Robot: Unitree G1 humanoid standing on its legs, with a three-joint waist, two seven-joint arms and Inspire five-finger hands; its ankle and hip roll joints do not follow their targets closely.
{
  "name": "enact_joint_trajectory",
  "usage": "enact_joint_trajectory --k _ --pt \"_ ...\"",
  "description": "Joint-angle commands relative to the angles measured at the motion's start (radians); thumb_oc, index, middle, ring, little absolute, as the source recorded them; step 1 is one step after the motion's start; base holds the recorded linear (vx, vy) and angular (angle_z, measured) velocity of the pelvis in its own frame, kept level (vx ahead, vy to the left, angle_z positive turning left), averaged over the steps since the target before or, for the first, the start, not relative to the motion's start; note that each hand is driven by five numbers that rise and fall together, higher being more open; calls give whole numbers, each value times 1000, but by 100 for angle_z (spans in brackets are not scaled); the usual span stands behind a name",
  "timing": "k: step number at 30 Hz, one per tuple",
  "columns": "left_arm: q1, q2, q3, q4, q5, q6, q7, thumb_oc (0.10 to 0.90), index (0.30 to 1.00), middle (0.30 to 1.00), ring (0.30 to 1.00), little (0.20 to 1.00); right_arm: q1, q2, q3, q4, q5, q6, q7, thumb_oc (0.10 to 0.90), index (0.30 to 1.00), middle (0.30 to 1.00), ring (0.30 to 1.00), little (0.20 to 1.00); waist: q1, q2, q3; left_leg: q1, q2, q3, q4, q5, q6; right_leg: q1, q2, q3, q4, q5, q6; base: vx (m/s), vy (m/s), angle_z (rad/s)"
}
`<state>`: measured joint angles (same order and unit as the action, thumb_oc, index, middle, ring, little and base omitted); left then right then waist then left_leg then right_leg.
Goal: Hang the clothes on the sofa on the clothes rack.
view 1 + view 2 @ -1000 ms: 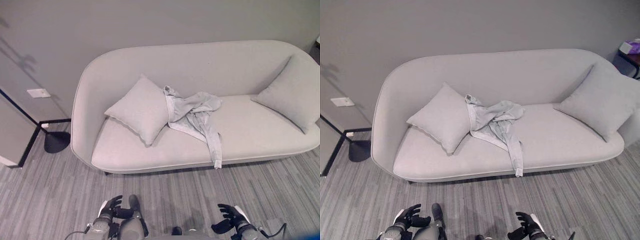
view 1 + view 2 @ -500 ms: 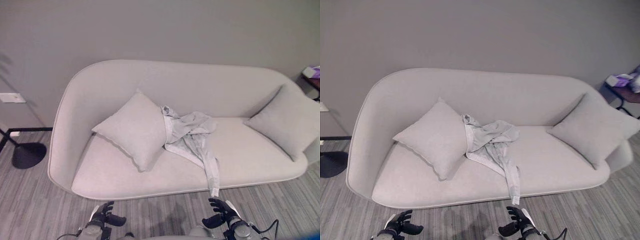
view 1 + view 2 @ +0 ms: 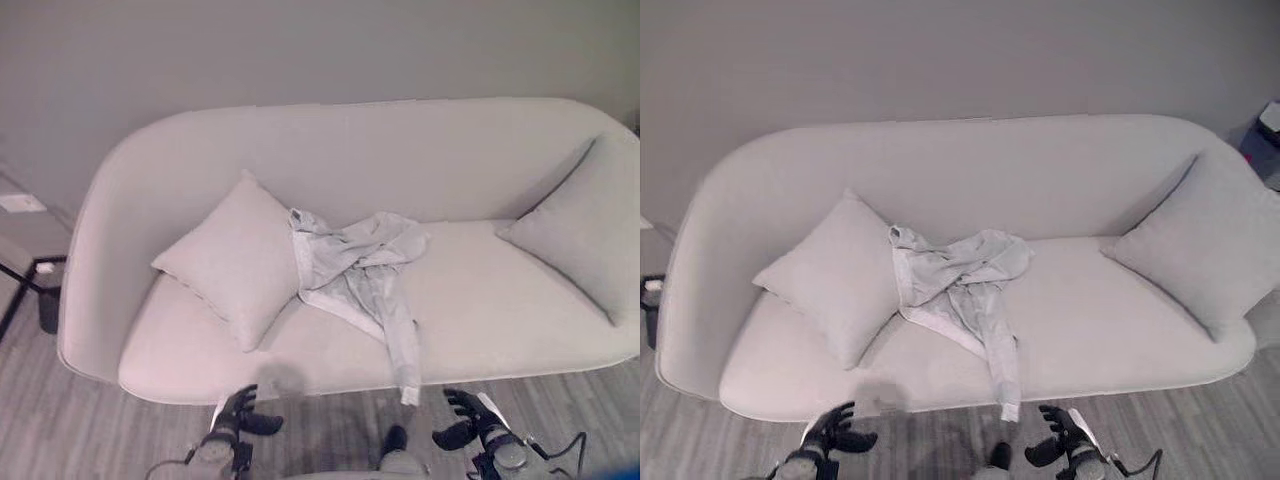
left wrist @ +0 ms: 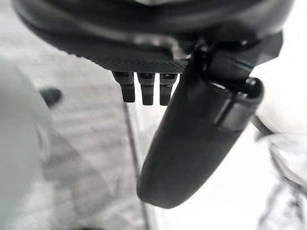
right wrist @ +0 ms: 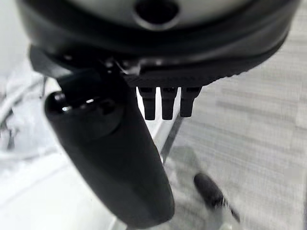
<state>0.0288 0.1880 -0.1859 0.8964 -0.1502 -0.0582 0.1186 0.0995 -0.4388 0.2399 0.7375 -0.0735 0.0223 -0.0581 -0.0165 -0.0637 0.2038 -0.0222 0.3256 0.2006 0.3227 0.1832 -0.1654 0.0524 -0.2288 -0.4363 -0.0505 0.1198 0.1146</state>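
A crumpled pale grey garment (image 3: 360,268) lies on the seat of a long, rounded light grey fabric sofa (image 3: 330,165) set against a plain grey wall (image 3: 300,50), 1 sleeve trailing over the seat's front edge toward the striped grey floor (image 3: 90,440). The garment's upper edge rests against a square light grey cushion (image 3: 232,262) leaning on the sofa back at the robot's left; a 2nd matching cushion (image 3: 580,235) sits well apart at the right end. The dark left hand (image 3: 240,412) and dark right hand (image 3: 468,418) hover low in front of the sofa, just short of its front edge, fingers loosely apart and holding nothing, each clear of the clothing.
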Motion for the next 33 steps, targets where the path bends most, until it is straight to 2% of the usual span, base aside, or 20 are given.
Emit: enact_joint_trajectory --k 1,2,3,4,5,6,7,10,15,17,18,20,23,24,26,28,29,32,33 --pt "-2 70 -6 -119 -19 -46 31 800 900 900 900 900 7 -34 -1 -64 -27 -31 -46 800 900 900 900 900 35 -31 23 -88 -51 19 263 -123 62 38 -25 49 -37 -64 -21 176 -127 -21" --pt "5 47 -20 -160 -59 -58 12 800 900 900 900 900 7 -43 -18 -73 -63 -33 -74 800 900 900 900 900 38 -26 22 -98 -106 9 104 -182 68 58 -16 62 -37 -74 -14 149 -58 -17" --pt "5 48 -20 -160 -59 -58 12 800 900 900 900 900 7 -43 -19 -74 -63 -33 -74 800 900 900 900 900 38 -30 21 -97 -111 12 97 -177 69 56 -20 63 -37 -73 -13 293 22 -8" --pt "13 48 -32 -207 -48 -60 1 800 900 900 900 900 17 -55 -58 -116 -66 -31 -88 800 900 900 900 900 25 -7 7 -62 -85 68 -131 -149 57 64 -24 57 -37 -88 8 211 131 9" --pt "8 54 -36 -219 -40 -53 2 800 900 900 900 900 8 -66 -66 -113 -69 -30 -98 800 900 900 900 900 32 4 3 -71 -78 63 -223 -104 50 68 -23 47 -37 -90 12 216 125 6" --pt "8 54 -36 -220 -40 -52 2 800 900 900 900 900 8 -66 -66 -113 -69 -30 -98 800 900 900 900 900 30 5 3 -66 -80 62 -238 -95 49 69 -23 44 -37 -91 11 238 117 -2" --pt "5 69 -43 -284 -24 -56 14 800 900 900 900 900 3 -79 -79 -152 -62 -46 -95 800 900 900 900 900 28 24 -14 -8 -115 -11 -362 -108 46 76 -8 66 -37 -99 26 250 104 -3" --pt "7 98 -32 -385 9 -48 2 800 900 900 900 900 12 -107 -131 -268 -73 -53 -90 800 900 900 900 900 10 27 -42 30 -151 0 -396 -118 53 80 -29 73 -37 -87 36 240 153 -9" --pt "-13 207 18 -599 32 -67 -50 800 900 900 900 900 -79 -195 -176 -410 -122 -62 -90 800 900 900 900 900 26 10 -42 53 -181 63 -410 -160 75 44 -70 111 -37 -53 61 112 134 -20" --pt "-41 238 20 -638 39 -73 -57 800 900 900 900 900 -120 -220 -173 -401 -136 -58 -96 800 900 900 900 900 32 8 -37 48 -185 72 -410 -166 78 32 -78 113 -37 -44 67 15 69 -15" --pt "-126 302 13 -740 55 -86 -62 800 900 900 900 900 -213 -275 -163 -384 -142 -54 -109 800 900 900 900 900 41 6 -22 32 -193 76 -410 -171 80 8 -91 112 -37 -31 76 -7 37 -12" --pt "-173 335 9 -789 70 -91 -58 800 900 900 900 900 -260 -305 -151 -380 -153 -47 -118 800 900 900 900 900 44 6 -11 25 -194 74 -410 -173 80 -3 -94 110 -37 -27 80 -29 28 -8" --pt "-374 391 -32 -886 102 -114 -23 800 900 900 900 900 -434 -366 -115 -372 -146 -31 -154 800 900 900 900 900 50 9 29 -21 -200 68 -410 -161 75 -51 -105 108 -37 -10 87 -101 23 1" --pt "-511 408 -66 -924 136 -121 0 800 900 900 900 900 -562 -402 -69 -338 -134 -24 -170 800 900 900 900 900 52 12 50 -56 -203 61 -410 -152 72 -85 -109 110 -37 2 90 -82 11 9" --pt "-630 408 -109 -951 150 -129 23 800 900 900 900 900 -676 -429 -16 -273 -116 -16 -185 800 900 900 900 900 57 16 70 -84 -205 54 -410 -144 68 -112 -111 111 -37 11 94 -66 6 11" --pt "-687 408 -129 -953 147 -133 37 800 900 900 900 900 -753 -448 19 -226 -101 -11 -194 800 900 900 900 900 59 18 82 -100 -205 51 -410 -139 66 -129 -112 113 -37 16 95 -50 6 5" --pt "-776 403 -152 -946 138 -133 58 800 900 900 900 900 -878 -475 72 -150 -66 -5 -207 800 900 900 900 900 60 24 98 -124 -205 46 -410 -132 64 -156 -111 119 -37 22 96 -62 0 1" --pt "-893 415 -190 -919 138 -128 78 800 900 900 900 900 -1076 -509 167 -21 -1 -5 -205 800 900 900 900 900 65 34 124 -162 -206 44 -410 -121 60 -200 -110 132 -37 32 102 -47 5 1" --pt "-898 415 -187 -916 138 -129 79 800 900 900 900 900 -1090 -509 176 -12 2 -8 -205 800 900 900 900 900 64 35 126 -164 -206 45 -410 -120 61 -203 -110 133 -37 33 102 -41 18 1"
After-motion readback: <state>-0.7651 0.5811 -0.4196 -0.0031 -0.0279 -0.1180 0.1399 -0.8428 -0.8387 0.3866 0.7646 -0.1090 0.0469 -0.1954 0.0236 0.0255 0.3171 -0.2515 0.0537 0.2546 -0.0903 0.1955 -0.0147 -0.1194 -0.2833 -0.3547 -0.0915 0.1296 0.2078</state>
